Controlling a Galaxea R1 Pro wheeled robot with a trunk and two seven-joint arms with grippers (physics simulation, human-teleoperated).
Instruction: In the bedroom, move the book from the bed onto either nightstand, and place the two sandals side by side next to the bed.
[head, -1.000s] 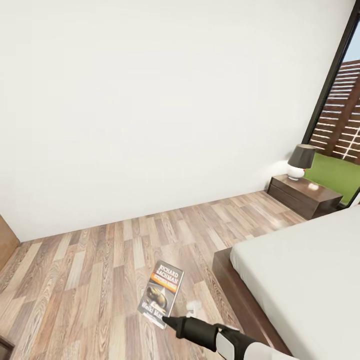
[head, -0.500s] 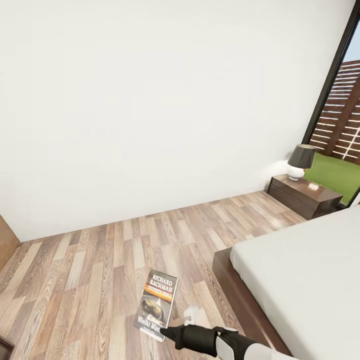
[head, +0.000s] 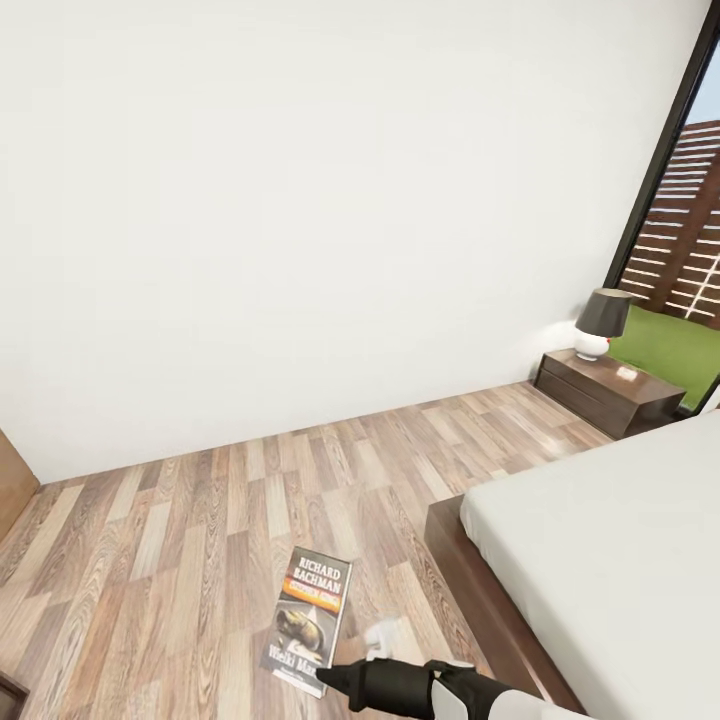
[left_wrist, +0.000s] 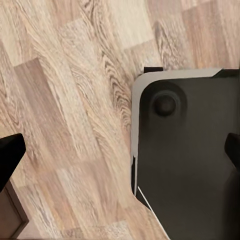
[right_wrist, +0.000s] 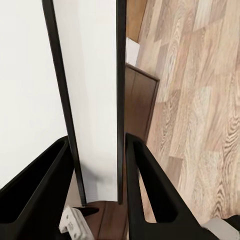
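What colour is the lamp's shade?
Dark grey, over a white base; the lamp shows best in the head view.

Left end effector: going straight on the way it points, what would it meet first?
Probably the wood-plank floor, close beside the robot's dark base. The left end effector is open with nothing between; depth is unclear, so it might clip the base's rim.

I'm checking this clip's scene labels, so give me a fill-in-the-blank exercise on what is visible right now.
1. The book is gripped by the robot's ___ gripper, above the wood floor.
2. On the nightstand stands a ___ with a dark shade.
3. The left gripper has its jaws ___.
4. The bed has a plain pale-grey mattress and no ___ lying on it.

Missing words: right; lamp; open; book
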